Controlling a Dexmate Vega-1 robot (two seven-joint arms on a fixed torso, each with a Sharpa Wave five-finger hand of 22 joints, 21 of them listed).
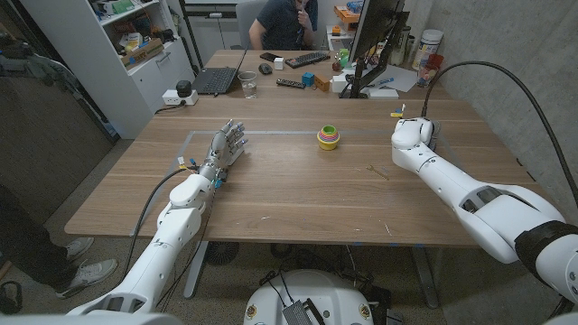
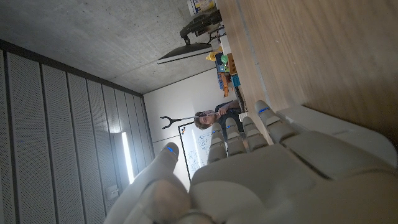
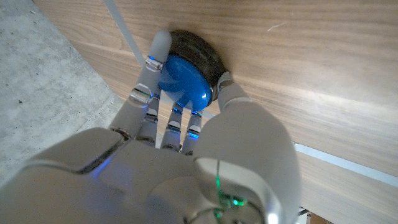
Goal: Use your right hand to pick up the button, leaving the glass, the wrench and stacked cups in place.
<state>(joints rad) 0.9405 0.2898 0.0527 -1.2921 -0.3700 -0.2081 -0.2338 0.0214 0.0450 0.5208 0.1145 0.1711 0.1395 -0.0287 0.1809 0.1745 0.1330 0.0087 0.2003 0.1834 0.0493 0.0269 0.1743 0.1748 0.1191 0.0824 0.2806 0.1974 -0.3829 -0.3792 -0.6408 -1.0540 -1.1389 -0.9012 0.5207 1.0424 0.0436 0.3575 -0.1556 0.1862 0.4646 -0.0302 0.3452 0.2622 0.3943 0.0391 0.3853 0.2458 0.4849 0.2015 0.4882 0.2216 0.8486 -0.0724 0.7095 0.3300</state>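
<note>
In the right wrist view the right hand [image 3: 186, 118] has its fingers [image 3: 144, 81] wrapped around the button [image 3: 183, 84], a glossy blue dome seated in a dark round base that rests on the wooden table [image 3: 323, 68]; one digit lies on one flank of the base and another on the opposite flank, so the robot appears to be grasping it, with the button straight ahead of the palm and touching the fingertips. The button is round, so it has no long axis to line up with, and the coming lift seems to turn only on the two opposed contacts staying on the rim of the base while it comes up off the wood. In the head view the right hand [image 1: 414, 135] sits right of centre in the upper half of the frame, near the table's far edge, and the button itself is hidden under it there. The left hand [image 1: 226, 149] stands left of centre, well apart, fingers spread and holding nothing, so the right hand is plainly the nearer one. The stacked cups [image 1: 328, 137], small bright plastic shells nested in a low cone, stand between the two hands, just left of the right hand. A clear glass [image 1: 249, 86] stands further up the frame beside a laptop [image 1: 217, 79]. A thin pale object, possibly the wrench [image 1: 380, 171], lies on the smooth grained wood below the right hand, too small to tell.
</note>
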